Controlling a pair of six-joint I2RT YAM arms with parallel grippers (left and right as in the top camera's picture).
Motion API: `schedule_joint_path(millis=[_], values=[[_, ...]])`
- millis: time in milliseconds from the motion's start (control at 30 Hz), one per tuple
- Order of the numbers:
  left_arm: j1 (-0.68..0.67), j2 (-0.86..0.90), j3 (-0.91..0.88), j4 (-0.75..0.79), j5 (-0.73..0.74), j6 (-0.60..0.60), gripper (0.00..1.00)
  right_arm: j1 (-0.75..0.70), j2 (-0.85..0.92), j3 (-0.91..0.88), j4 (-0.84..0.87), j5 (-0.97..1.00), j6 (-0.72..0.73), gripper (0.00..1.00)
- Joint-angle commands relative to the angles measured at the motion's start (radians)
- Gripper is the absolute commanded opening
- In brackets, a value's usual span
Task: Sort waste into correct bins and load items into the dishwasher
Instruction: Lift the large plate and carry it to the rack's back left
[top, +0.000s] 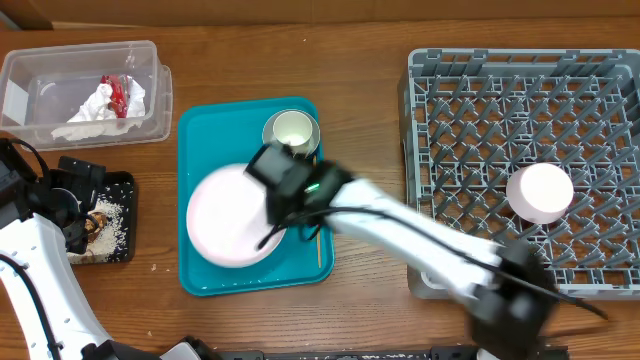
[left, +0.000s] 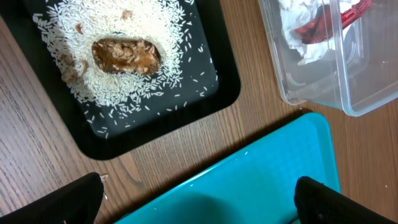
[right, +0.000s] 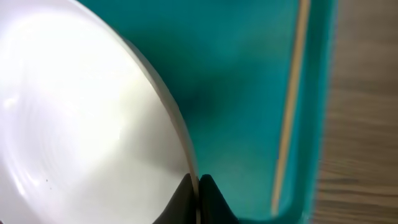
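The round pale plate (top: 225, 220) is held up above the teal serving tray (top: 200, 135). My right gripper (top: 274, 222) is shut on the plate's right rim; in the right wrist view the fingers (right: 198, 193) pinch the rim of the plate (right: 74, 112). My left gripper (left: 199, 202) is open and empty, and it hangs by the black tray (top: 122, 186) in the overhead view. The black tray (left: 205, 93) holds rice (left: 155, 37) and a brown lump (left: 126, 56). The clear tub (top: 40, 95) holds the white napkin (top: 98, 108) and the red wrapper (top: 118, 92).
A grey-rimmed bowl (top: 291, 130) stands at the back of the teal tray. A thin wooden stick (top: 320, 245) lies along the tray's right side. The grey dish rack (top: 480, 110) is at the right with one white dish (top: 540, 192) upside down in it.
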Motion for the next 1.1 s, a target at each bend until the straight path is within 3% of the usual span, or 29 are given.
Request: schedule_joint_path(millis=[0, 233, 467, 1067], values=[[-0.002, 0.001, -0.002, 0.001, -0.010, -0.013, 1.00, -0.118, -0.206, 0.064, -0.063, 0.041, -0.182, 0.04], [-0.002, 0.001, -0.002, 0.001, -0.010, -0.013, 1.00, -0.468, -0.448, 0.066, -0.219, 0.356, -0.199, 0.04], [-0.002, 0.001, -0.002, 0.001, -0.010, -0.013, 1.00, -0.719, -0.438, 0.039, -0.245, 0.528, -0.199, 0.04], [-0.002, 0.001, -0.002, 0.001, -0.010, -0.013, 1.00, -0.764, -0.114, 0.032, -0.093, 0.649, -0.221, 0.04]])
